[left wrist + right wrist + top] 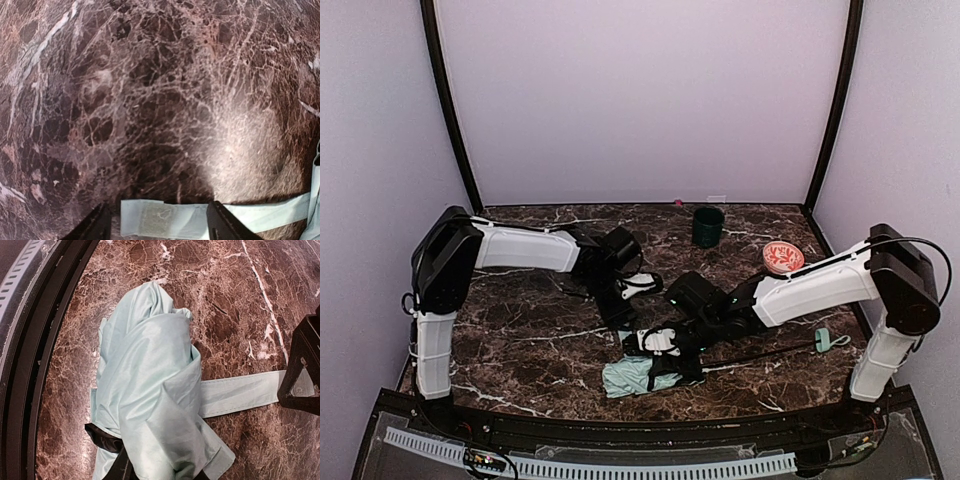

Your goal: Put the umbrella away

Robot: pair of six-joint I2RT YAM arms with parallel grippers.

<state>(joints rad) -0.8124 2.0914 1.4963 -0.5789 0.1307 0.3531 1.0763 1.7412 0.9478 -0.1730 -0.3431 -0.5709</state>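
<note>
The right gripper (160, 471) clamps the bundled pale mint-green fabric umbrella (150, 390) while the left gripper (159, 212), jaws spread, straddles its flat closure strap (260, 217), which likely needs pinching and wrapping next.

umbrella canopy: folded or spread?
Folded. The umbrella canopy is bunched and wrapped around itself on the table; its strap lies flat and unfastened, sticking out sideways.

My left arm (520, 248) and right arm (810, 285) reach inward toward each other, tips angled down. My left pincer (157, 227) hangs low, jaws apart. My right pincer (160, 472) is clamped on the umbrella (150, 390).
</note>
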